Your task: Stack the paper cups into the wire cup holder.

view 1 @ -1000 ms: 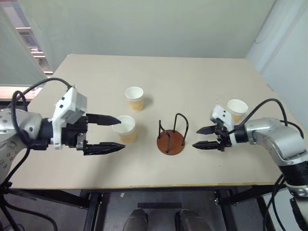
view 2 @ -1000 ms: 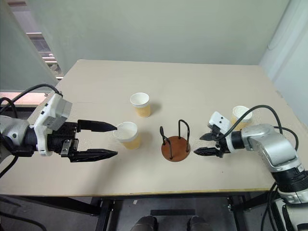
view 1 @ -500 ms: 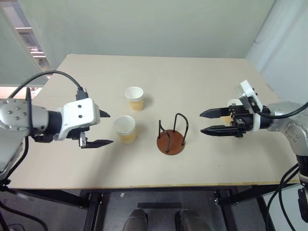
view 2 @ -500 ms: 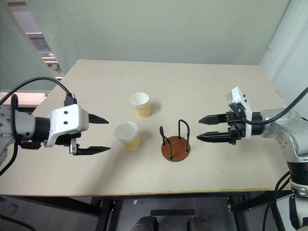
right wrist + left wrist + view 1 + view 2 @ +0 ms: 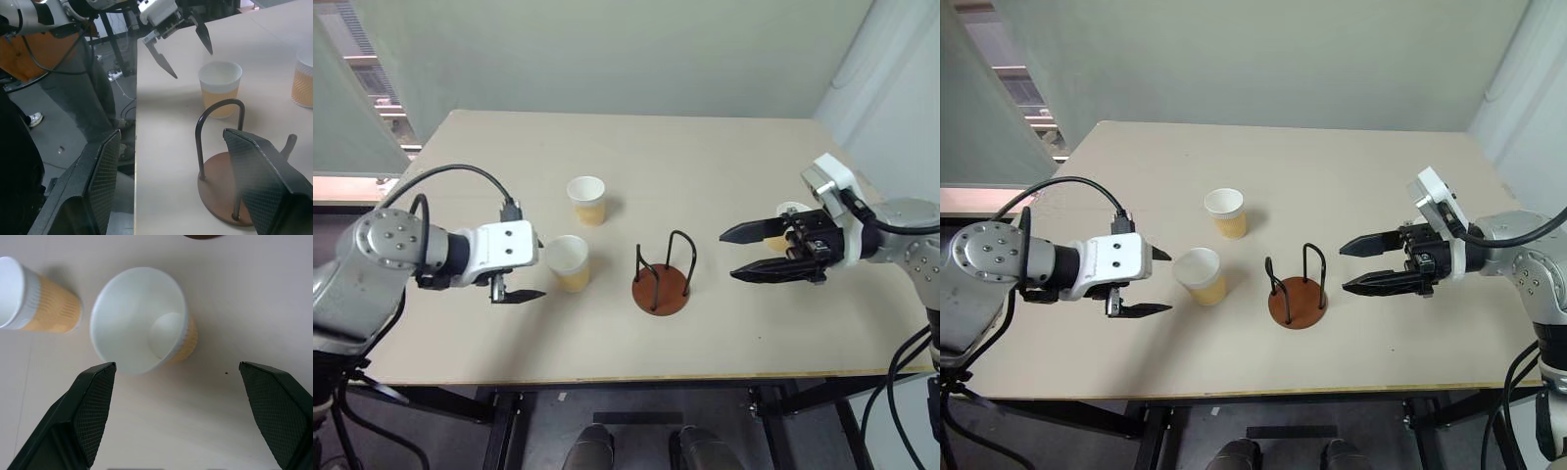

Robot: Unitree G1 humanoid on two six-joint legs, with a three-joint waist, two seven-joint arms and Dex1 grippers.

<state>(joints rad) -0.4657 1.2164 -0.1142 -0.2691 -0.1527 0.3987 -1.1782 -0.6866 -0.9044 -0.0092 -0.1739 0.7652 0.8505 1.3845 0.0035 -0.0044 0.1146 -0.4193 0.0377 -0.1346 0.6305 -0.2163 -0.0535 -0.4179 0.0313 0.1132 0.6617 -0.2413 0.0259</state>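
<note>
Cups first: nearest cup (image 5: pixel 570 261) stands upright near mid-table, a bit left of the wire cup holder (image 5: pixel 663 277), not touching it. 2nd cup (image 5: pixel 586 200) sits farther back, apart from the 1st, bare tabletop btwn them. 3rd cup (image 5: pixel 789 211) is over by the table's right side, mostly hidden behind the right gripper (image 5: pixel 756 253). Holder is empty, upright, its two black loops rising off the brown disc base; free tabletop all round it and a wide clear strip toward the front edge of the table (image 5: pixel 724 147).

Left gripper (image 5: pixel 530 268) hangs just left of the nearest cup, tilted down, fingers wide apart, holding nothing; in the left wrist view the cup (image 5: pixel 141 320) sits btwn and beyond the two tips, no contact. Right gripper is raised off the table, right of the holder w/ a gap, pointing left at it, fingers spread, empty.
</note>
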